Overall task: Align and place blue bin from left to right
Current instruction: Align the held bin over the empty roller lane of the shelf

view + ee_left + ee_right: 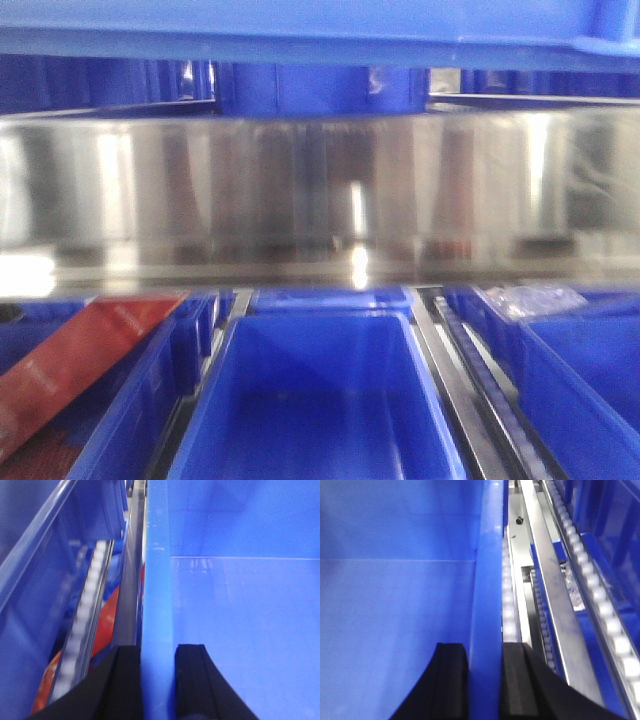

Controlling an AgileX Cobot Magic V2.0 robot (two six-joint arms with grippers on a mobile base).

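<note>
The blue bin (318, 400) spans the top edge of the front view. In the left wrist view my left gripper (157, 651) is shut on the bin's left wall (156, 580), one black finger (125, 680) outside and the other inside. In the right wrist view my right gripper (485, 650) is shut on the bin's right wall (487, 580), with one finger (451, 680) inside the bin. The bin's floor (395, 620) looks bare. Neither gripper shows in the front view.
A shiny metal shelf beam (320, 200) crosses below the bin, with another blue bin beneath the beam. The left neighbouring bin holds a red pack (80, 350); the right one (590, 380) holds a clear bag (535, 298). Roller tracks (590, 590) run alongside.
</note>
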